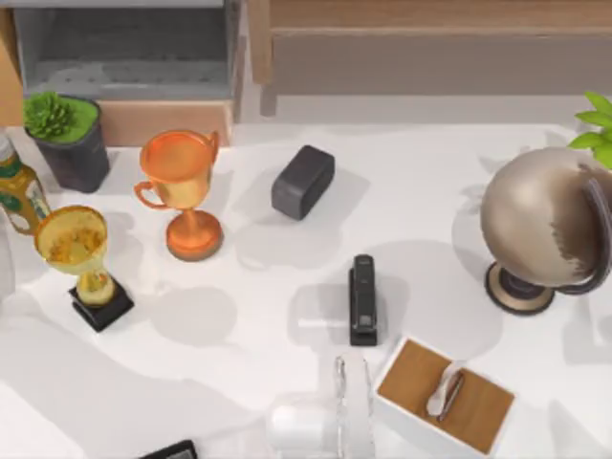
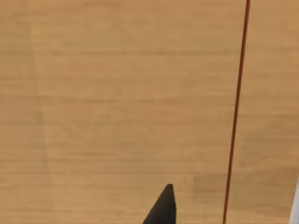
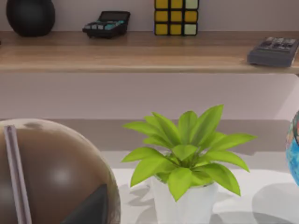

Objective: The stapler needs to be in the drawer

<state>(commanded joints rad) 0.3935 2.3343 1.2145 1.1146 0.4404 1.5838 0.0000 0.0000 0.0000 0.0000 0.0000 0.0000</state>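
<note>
The slim black stapler (image 1: 362, 298) lies flat on the white table, a little right of centre, lengthwise toward the back. The drawer (image 1: 124, 57) stands pulled out at the back left, with its grey inside showing and its tan front panel (image 1: 163, 120) facing the table. A dark tip of my left gripper (image 2: 163, 212) pokes in before a plain wooden surface. In the right wrist view, a dark part of my right gripper (image 3: 91, 207) sits close against the brown globe (image 3: 51, 172). Neither gripper is near the stapler.
A dark grey block (image 1: 302, 181) and an orange trophy (image 1: 182, 191) lie between the stapler and the drawer. A gold trophy (image 1: 81, 253), potted plant (image 1: 65, 134) and bottle (image 1: 19, 191) crowd the left. The globe (image 1: 540, 225) stands right; a tissue box (image 1: 445, 394) and a pale see-through object (image 1: 330, 416) stand in front.
</note>
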